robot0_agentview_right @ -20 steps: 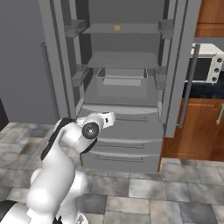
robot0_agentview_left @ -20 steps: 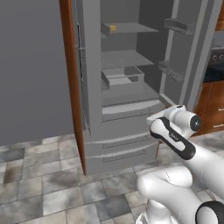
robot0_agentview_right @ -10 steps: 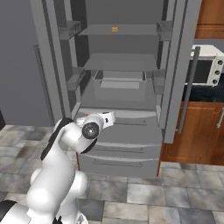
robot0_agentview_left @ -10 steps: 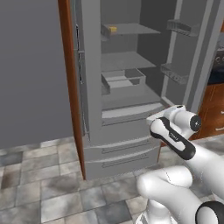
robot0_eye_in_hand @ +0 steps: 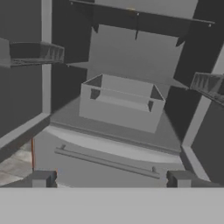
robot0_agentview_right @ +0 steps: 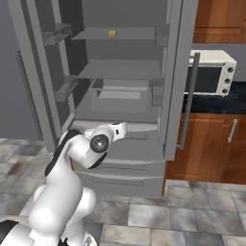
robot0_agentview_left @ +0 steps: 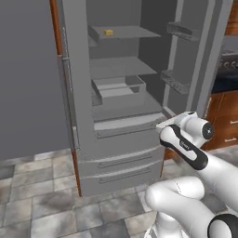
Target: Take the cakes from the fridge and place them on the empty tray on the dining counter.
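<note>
The grey fridge [robot0_agentview_left: 116, 153] stands in front of me with both upper doors swung wide. A small orange-tan cake block [robot0_agentview_left: 108, 32] [robot0_agentview_right: 112, 33] lies on its top shelf and shows at the upper edge of the hand view [robot0_eye_in_hand: 131, 8]. The dark brown wedge slice is hidden or out of view. The blue tray and the dining counter are out of view. My gripper [robot0_eye_in_hand: 112, 179] is open and empty, level with the lowest shelf, in front of the fridge. Its fingertips [robot0_eye_in_hand: 42, 178] stand far apart.
A grey bin [robot0_agentview_left: 118, 90] [robot0_eye_in_hand: 120, 103] sits on the lower fridge shelf. The open right door [robot0_agentview_right: 175, 77] with its bar handle juts out beside a white microwave [robot0_agentview_right: 214, 72] and brown wooden cabinets [robot0_agentview_right: 211, 144]. Door racks [robot0_eye_in_hand: 208, 85] flank the opening.
The whole picture has slid leftwards and the fridge looks nearer, so the base has driven. The arm keeps its pose and the gripper stays open.
</note>
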